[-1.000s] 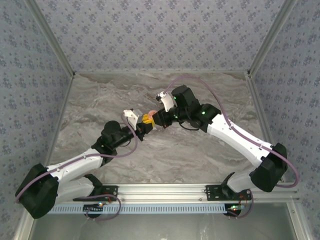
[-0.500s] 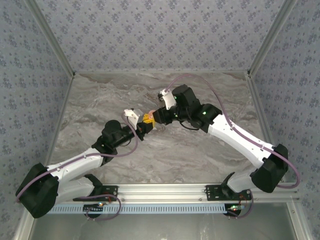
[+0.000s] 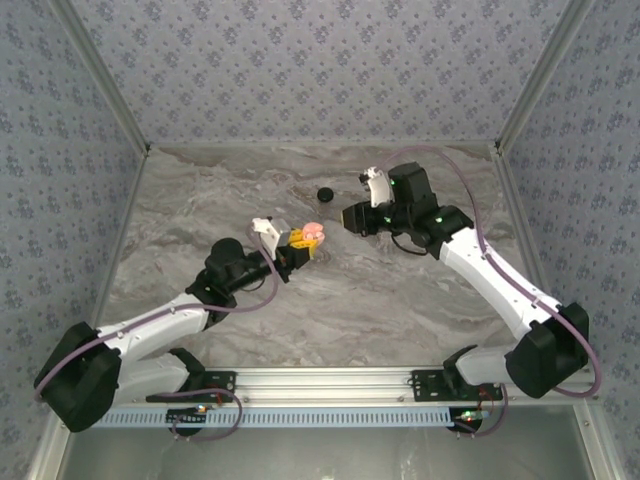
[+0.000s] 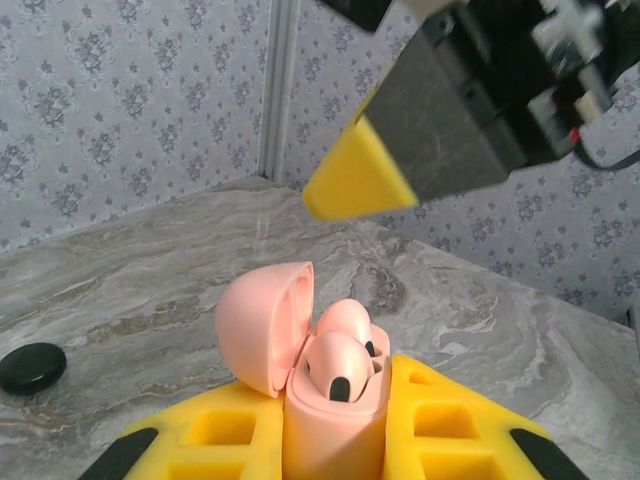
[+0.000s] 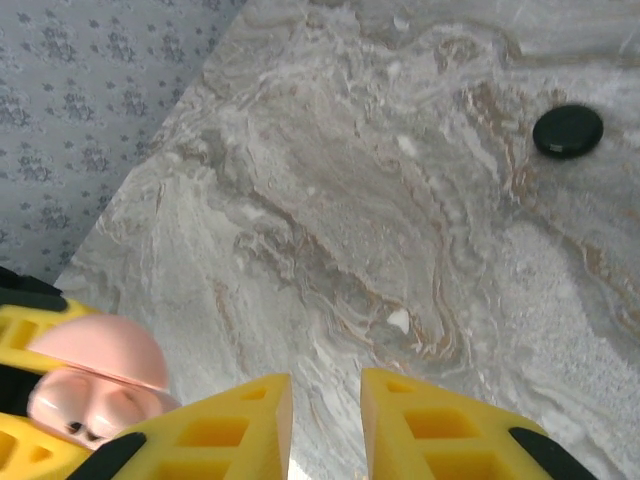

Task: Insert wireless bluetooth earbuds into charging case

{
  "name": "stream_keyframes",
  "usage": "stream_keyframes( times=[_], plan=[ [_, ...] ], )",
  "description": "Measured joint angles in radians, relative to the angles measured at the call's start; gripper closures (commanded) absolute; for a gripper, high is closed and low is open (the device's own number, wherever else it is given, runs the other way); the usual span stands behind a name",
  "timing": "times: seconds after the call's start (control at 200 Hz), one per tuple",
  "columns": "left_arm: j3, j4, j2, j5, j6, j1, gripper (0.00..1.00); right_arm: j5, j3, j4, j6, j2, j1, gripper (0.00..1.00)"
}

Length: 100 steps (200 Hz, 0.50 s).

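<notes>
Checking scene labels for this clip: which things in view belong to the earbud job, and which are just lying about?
Job: salmon-pink round plastic charging case, lid open, clamped in the left fingers; two pink rounded earbuds seated inside it; empty right fingers nearby.
Lying about: small black round puck on the grey marble-patterned table.

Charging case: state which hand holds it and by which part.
The left hand grips the charging case by its lower body, lid open. The right hand holds nothing.
</notes>
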Motion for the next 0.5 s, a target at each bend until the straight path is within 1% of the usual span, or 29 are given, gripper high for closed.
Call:
stream_keyframes(
  times=[0.175,0.5],
  plan=[
    [0.007,0.048,0.013,0.045,-0.023,0.000,0.96,-0.092,-0.049,0.030,0.003,0.010,-0.026,0.76],
    [0.037,0.099,0.014,0.112,-0.040,-0.016,0.96,-0.215,-0.055,0.090,0.008,0.040,-0.028,0.80]
  ],
)
